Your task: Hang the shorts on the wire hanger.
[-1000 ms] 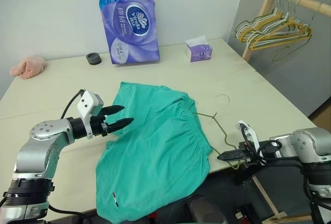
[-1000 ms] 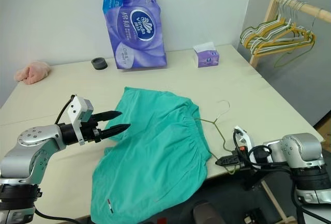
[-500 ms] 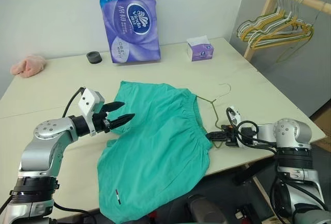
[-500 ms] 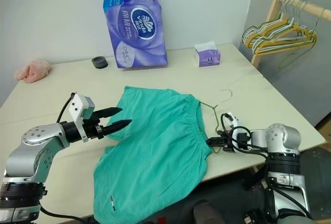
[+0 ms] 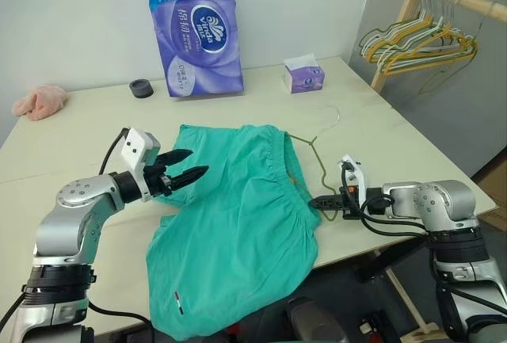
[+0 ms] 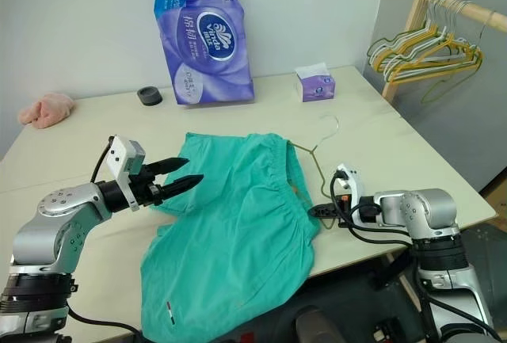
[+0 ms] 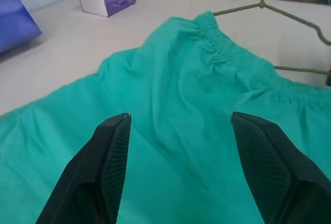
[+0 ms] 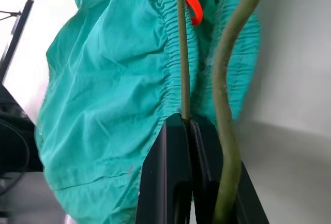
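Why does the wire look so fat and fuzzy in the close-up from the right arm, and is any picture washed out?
Right wrist view: the wire hanger sits very near the lens, so it blurs and swells, while the shorts behind stay sharper; the top left corner is blown out white. Left wrist view: the left pincer's fingers are soft, the shorts crisp. Head views: even light, soft shadows.

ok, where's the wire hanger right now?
On the table's right side, the wire hanger lies against the shorts' waistband, its lower wire pinched by the right gripper.
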Tool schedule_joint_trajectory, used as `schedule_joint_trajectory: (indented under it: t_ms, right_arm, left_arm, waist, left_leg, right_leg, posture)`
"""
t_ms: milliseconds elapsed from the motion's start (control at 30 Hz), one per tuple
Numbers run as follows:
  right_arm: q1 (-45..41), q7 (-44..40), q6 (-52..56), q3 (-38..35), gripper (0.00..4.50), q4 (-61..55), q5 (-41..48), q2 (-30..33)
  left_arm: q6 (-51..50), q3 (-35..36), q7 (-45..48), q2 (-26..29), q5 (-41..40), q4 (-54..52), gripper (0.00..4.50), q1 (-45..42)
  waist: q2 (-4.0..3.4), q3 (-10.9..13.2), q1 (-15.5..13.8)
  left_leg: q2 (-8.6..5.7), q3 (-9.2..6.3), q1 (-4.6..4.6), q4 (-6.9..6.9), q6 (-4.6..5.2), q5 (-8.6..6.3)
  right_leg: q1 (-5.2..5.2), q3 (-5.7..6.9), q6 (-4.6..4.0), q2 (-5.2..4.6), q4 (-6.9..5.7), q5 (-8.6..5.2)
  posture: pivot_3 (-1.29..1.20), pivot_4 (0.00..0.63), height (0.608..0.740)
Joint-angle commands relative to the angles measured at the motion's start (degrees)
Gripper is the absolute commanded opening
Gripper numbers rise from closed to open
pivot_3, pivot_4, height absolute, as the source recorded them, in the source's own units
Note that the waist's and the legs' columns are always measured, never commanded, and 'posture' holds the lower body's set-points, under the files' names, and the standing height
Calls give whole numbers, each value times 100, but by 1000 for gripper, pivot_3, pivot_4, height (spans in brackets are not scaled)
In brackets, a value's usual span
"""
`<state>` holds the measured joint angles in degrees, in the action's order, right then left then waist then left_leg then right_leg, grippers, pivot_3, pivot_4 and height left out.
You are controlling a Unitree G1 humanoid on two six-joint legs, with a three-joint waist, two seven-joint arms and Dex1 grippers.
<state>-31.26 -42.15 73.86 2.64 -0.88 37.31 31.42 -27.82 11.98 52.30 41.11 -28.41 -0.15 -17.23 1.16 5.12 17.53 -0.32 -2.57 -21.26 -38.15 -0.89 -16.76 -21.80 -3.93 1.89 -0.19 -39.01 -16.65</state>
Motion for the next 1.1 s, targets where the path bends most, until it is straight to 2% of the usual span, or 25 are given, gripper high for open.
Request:
schedule_joint_trajectory:
  t_ms: [33, 100, 267, 533, 833, 1100]
  right_arm:
    - [-226, -245, -576, 181, 0, -364, -169, 209]
    - [-246, -290, -673, 252, 0, -411, -202, 252]
    - [-218, -650, -1466, 988, 0, -1123, -740, 709]
    - [-194, -1042, -2603, 1806, 0, -1836, -1614, 1165]
    - [-179, -1293, -3162, 2007, 0, -2082, -2126, 1326]
    - [-151, -1461, -3499, 1846, 0, -2251, -2193, 1317]
  left_arm:
    - [43, 274, -73, 23, -170, -77, 4383, -298]
    - [4, 287, -71, 31, -212, -69, 4470, -419]
    - [118, 45, 416, 314, -72, 15, 4470, -919]
    - [1055, -870, 1667, 707, 640, 747, 4470, -1832]
    - [1603, -1571, 2828, 823, 987, 809, 4470, -1863]
    - [2323, -1779, 2956, 835, 1536, 1280, 4470, -1769]
  waist:
    - [1, 0, -6]
    - [2, -2, -10]
    - [0, -5, -6]
    - [-2, -8, 6]
    - [-2, -8, 10]
    - [-2, -8, 17]
  left_leg:
    - [0, -1, -1, 0, 0, 0]
    - [0, -6, -3, -2, 0, 0]
    - [0, -17, -19, -8, -1, 1]
    - [-1, -30, -47, -32, -3, 2]
    - [-4, -33, -62, -68, -3, 2]
    - [-4, -35, -58, -73, -2, 2]
  right_leg:
    - [0, 0, 0, 0, 0, 0]
    - [0, 4, 0, -1, 1, 0]
    - [-13, 16, -1, -1, -2, 0]
    - [-30, 29, -2, -2, -9, 1]
    - [-30, 31, -2, -9, -19, 2]
    - [-36, 33, -1, -9, -44, 2]
  posture:
    - [-310, 36, 740]
    - [-310, 32, 740]
    - [-312, 26, 740]
    - [-317, 23, 740]
    - [-334, 26, 740]
    - [-342, 27, 740]
